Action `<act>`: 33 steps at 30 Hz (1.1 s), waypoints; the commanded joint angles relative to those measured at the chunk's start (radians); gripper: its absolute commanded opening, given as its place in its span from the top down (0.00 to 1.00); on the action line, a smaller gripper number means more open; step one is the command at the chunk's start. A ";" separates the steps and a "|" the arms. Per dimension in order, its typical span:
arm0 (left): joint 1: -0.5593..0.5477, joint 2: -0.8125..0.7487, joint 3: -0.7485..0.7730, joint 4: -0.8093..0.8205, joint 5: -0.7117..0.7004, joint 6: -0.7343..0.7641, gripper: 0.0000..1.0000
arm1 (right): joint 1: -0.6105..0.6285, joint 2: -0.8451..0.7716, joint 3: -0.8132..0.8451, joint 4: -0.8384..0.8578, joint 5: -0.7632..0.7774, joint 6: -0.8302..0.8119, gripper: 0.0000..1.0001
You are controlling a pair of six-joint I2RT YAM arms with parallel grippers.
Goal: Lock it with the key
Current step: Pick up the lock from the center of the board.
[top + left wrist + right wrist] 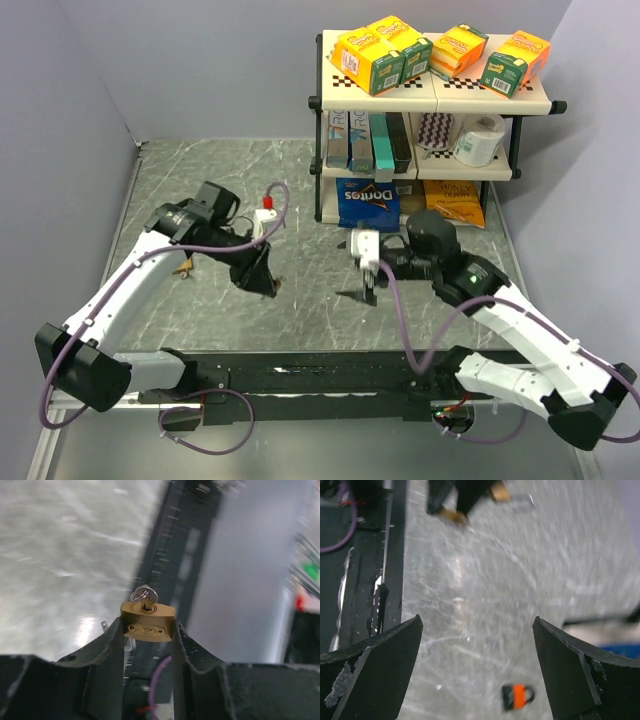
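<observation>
Brass padlock [147, 624], small, rigid, I judge dense and slick, key [144, 596] in its keyhole, pinched at its narrow sides by the left gripper [147, 635] over the table [200, 170]; right gripper [477, 625] wide, empty, where I would take the key's exposed head.

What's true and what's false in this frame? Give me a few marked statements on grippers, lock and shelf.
1. The left gripper is clamped on a brass padlock. True.
2. A key with a ring sits in the padlock's body. True.
3. The right gripper holds the key. False: its jaws are wide open and empty, above the table.
4. The Doritos bag lies on the top tier of the shelf rack. False: it stands in the bottom tier; the top carries small orange and green boxes.
5. A toilet paper roll sits in the middle tier. True.
</observation>
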 commanded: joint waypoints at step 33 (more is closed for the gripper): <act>-0.274 0.073 0.046 -0.076 0.223 0.018 0.99 | 0.481 0.169 0.048 0.075 0.041 -0.471 0.48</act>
